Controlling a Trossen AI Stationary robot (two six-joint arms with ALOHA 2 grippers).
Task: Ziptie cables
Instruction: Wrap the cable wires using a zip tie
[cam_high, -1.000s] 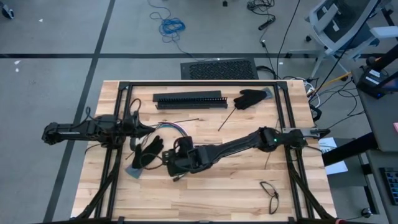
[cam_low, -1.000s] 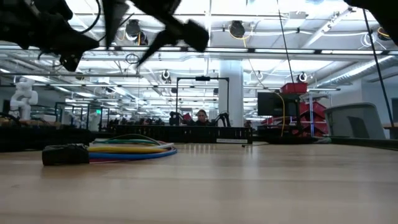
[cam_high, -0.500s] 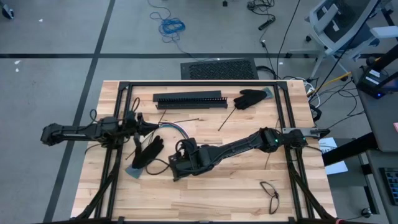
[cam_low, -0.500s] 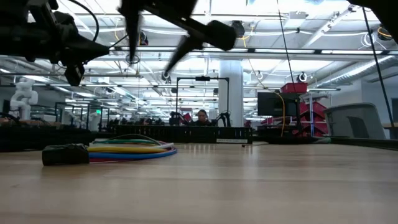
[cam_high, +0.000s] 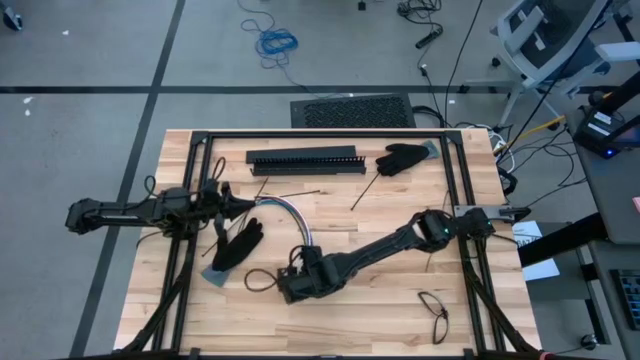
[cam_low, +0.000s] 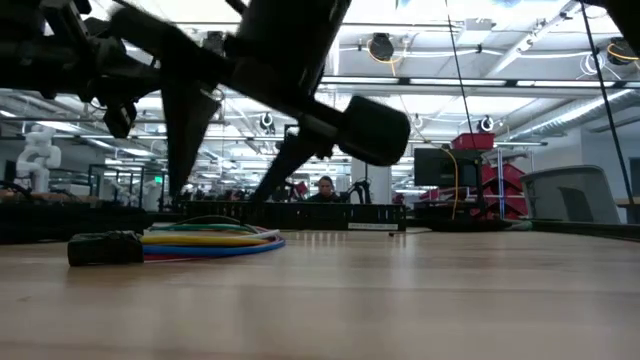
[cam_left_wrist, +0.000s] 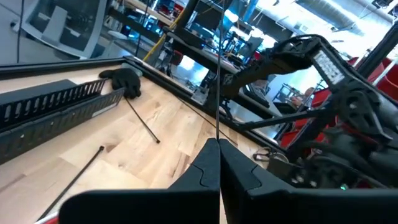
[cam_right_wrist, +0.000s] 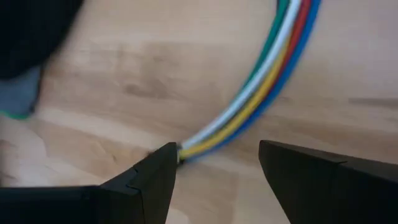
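One camera hangs overhead, looking straight down on the whole counter. Another sits at counter height, looking level across the boards into the room. The left wrist camera looks along the counter toward its far edge; the right wrist one hovers close above the cables, which the overhead and low views share.

The right tool hangs with jaws apart over the wooden table, the coloured cables curving away from between its fingertips.
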